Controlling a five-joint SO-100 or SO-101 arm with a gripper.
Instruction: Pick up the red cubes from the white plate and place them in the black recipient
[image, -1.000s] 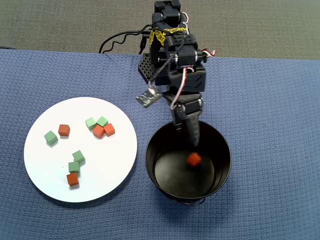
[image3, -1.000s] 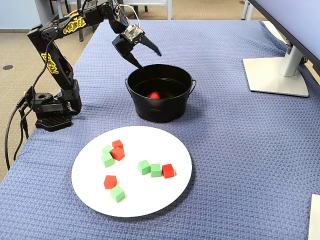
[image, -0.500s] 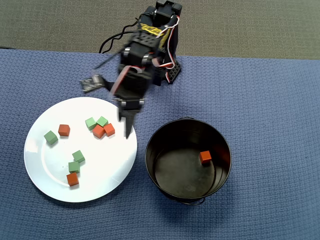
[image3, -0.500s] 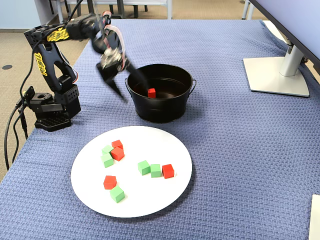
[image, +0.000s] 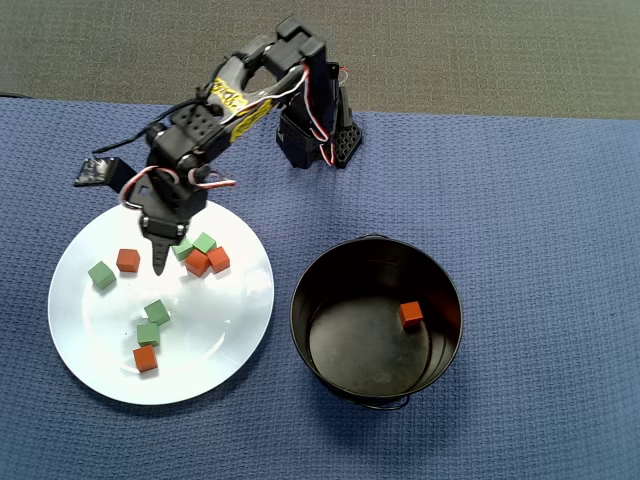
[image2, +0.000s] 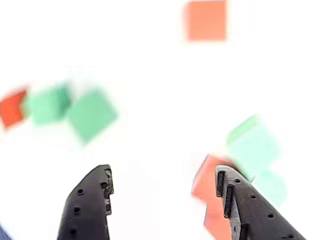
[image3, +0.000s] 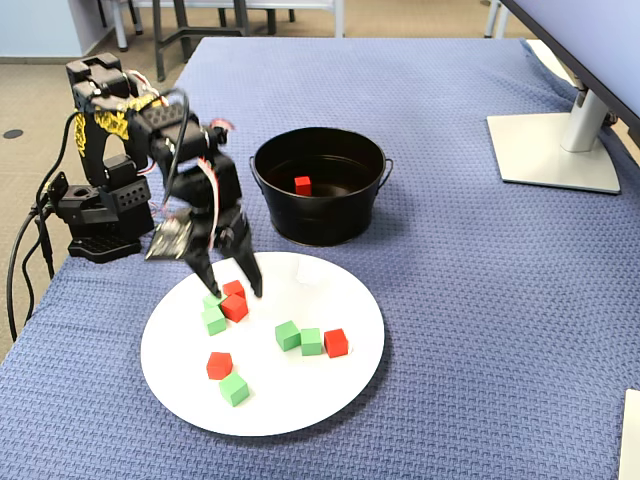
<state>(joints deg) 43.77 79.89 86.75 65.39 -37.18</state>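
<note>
The white plate (image: 225, 325) (image3: 305, 290) (image2: 150, 65) holds several red cubes: two touching ones (image: 208, 261) (image3: 235, 300), one at the far left (image: 127, 260) and one near the front edge (image: 146, 358). One more red cube (image: 410, 315) (image3: 302, 185) lies on the bottom of the black recipient (image: 296, 315) (image3: 320, 222). My gripper (image: 160, 262) (image3: 230, 288) (image2: 162, 175) hangs open low over the plate, with nothing between its fingers. In the wrist view a red cube (image2: 204, 182) sits just beside the right finger.
Several green cubes (image: 181, 247) (image: 152, 323) (image3: 300, 338) are mixed among the red ones on the plate. The arm's base (image3: 100, 215) stands beside the plate. A monitor foot (image3: 555, 150) sits on the blue cloth at the right of the fixed view.
The arm has swung from above the black recipient over to the plate and dropped lower. The red cube it released has settled inside the recipient. The gripper stays open.
</note>
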